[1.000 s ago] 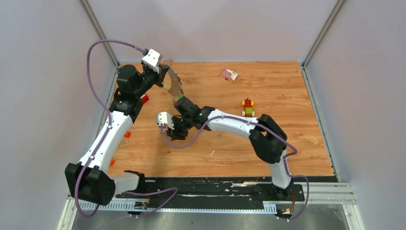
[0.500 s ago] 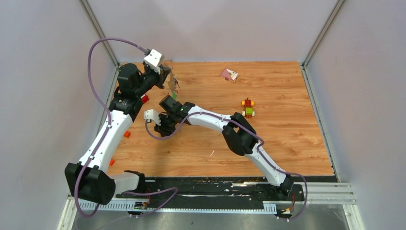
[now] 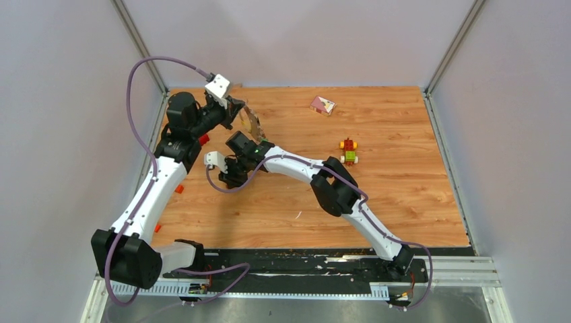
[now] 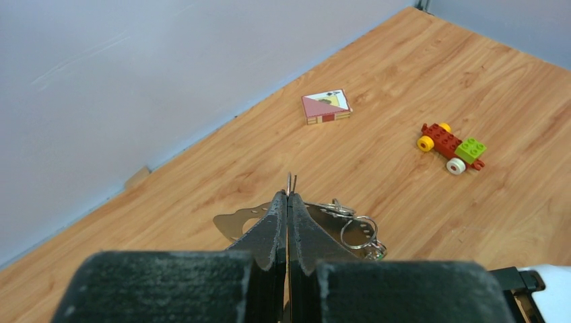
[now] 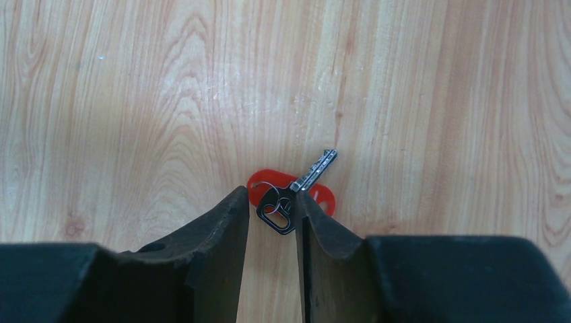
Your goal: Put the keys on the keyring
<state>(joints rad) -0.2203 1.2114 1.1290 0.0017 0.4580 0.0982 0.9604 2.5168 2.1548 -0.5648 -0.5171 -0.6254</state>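
Note:
My left gripper [image 4: 289,195] is shut on the wire of the silvery keyring [image 4: 232,221], holding it above the table's far left; small rings [image 4: 357,232] hang from it. From above, the keyring [image 3: 252,122] shows just right of the left gripper [image 3: 237,113]. One of the keys [image 5: 313,169], black-headed with a red tag [image 5: 325,198], lies flat on the wood. My right gripper [image 5: 271,199] stands open over it, with the black head between the fingertips and the right finger at its edge. Small red [image 3: 203,139] and orange [image 3: 178,189] pieces lie beside the left arm.
A toy brick car [image 3: 348,151] sits right of centre, also in the left wrist view [image 4: 452,145]. A small pink and red block [image 3: 322,105] lies near the back wall. The right arm stretches across the table's middle toward the left.
The right arm has reached further left and settled over the key, its jaws narrowing. The left gripper has turned the keyring slightly to the right.

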